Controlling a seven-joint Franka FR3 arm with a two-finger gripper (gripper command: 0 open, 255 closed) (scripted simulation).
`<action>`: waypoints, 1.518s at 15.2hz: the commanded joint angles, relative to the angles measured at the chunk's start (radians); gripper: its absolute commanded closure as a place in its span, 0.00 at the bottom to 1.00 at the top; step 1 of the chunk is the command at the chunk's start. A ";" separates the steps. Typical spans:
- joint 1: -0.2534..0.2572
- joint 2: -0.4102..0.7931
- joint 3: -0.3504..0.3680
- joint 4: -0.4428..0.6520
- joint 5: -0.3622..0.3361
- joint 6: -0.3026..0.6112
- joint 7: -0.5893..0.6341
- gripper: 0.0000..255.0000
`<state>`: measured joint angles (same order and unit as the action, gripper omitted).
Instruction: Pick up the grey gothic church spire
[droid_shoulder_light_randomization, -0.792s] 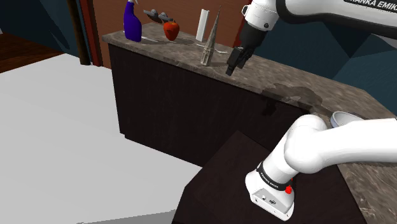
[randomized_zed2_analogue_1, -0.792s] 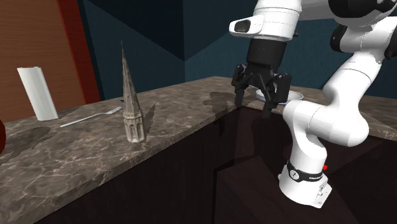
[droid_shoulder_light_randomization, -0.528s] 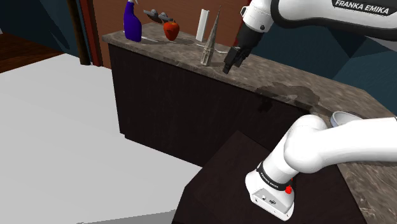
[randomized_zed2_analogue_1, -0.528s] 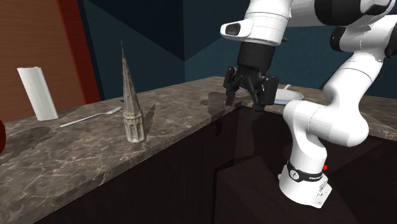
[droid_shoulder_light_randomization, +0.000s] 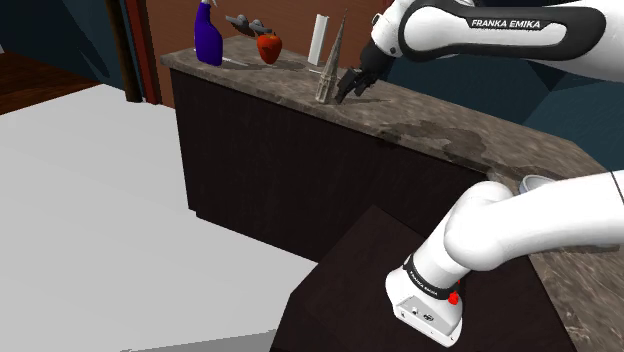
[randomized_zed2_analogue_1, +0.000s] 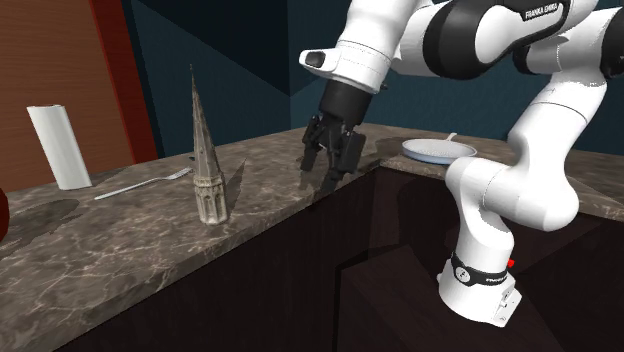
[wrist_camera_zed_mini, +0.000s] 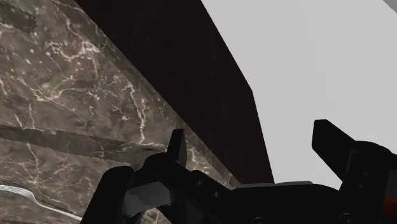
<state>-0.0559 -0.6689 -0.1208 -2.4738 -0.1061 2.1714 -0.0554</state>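
Observation:
The grey gothic church spire (droid_shoulder_light_randomization: 331, 66) (randomized_zed2_analogue_1: 206, 160) stands upright on the dark marble counter (droid_shoulder_light_randomization: 455, 135) (randomized_zed2_analogue_1: 110, 245), near its front edge. My black gripper (droid_shoulder_light_randomization: 347, 91) (randomized_zed2_analogue_1: 326, 172) hangs tilted just above the counter, a short way from the spire on the arm's side, not touching it. Its fingers are apart with nothing between them. In the wrist view the gripper (wrist_camera_zed_mini: 254, 153) looks past the counter's front edge (wrist_camera_zed_mini: 159, 121) toward the pale floor.
On the counter behind the spire are a white roll (droid_shoulder_light_randomization: 319, 40) (randomized_zed2_analogue_1: 58, 147), a fork (randomized_zed2_analogue_1: 142, 182), a red fruit (droid_shoulder_light_randomization: 268, 47) and a blue spray bottle (droid_shoulder_light_randomization: 208, 36). A white pan (randomized_zed2_analogue_1: 438, 150) lies near the stand (droid_shoulder_light_randomization: 370, 290).
The arm has swung along the counter toward the spire, to the left in both exterior views, and the gripper has tilted and sunk closer to the counter. The fingers stay apart.

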 joint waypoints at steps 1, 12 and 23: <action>-0.007 0.047 -0.027 0.001 -0.002 0.102 -0.011 0.00; 0.042 0.334 -0.220 0.122 0.123 0.545 -0.153 0.00; 0.139 0.450 -0.334 0.114 0.289 0.732 -0.299 0.00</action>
<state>0.0766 -0.2243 -0.4496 -2.3531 0.1732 2.8910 -0.3455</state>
